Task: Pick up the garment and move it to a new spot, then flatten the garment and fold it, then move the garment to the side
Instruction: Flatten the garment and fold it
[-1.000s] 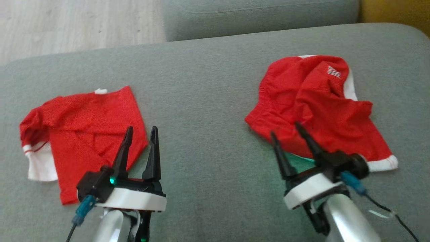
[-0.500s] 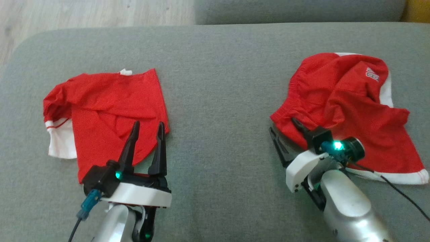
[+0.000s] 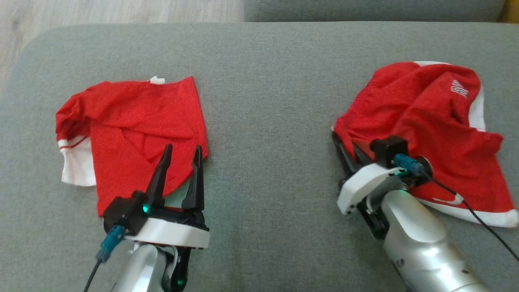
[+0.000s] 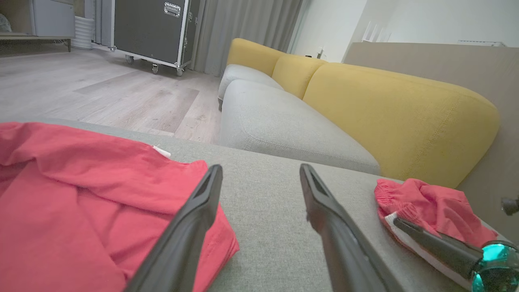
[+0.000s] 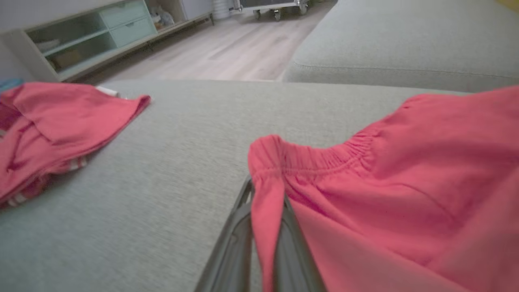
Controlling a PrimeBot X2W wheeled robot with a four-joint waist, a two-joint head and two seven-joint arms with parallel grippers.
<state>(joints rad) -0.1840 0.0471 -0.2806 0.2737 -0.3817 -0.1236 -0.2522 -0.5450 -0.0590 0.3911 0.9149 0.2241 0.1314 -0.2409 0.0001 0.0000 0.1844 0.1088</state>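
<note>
Right gripper [image 3: 344, 145] is closed, pinching the left end of the elastic waistband of the red shorts [image 3: 425, 121], which lie crumpled at the right of the grey sofa cushion [image 3: 267, 101]. A white printed mark [image 3: 459, 88] on their far side is too blurred to read. Left gripper [image 3: 183, 148] has its jaws apart and empty over the near-right corner of the folded red shirt [image 3: 134, 129], well apart from the shorts; the small white label [image 3: 157, 80] at the shirt's far edge shows no legible text.

Left of the red shorts [image 3: 425, 117], a broad strip of grey cushion [image 3: 267, 121] lies open (a red shirt [image 3: 134, 121] bounds it farther left).
</note>
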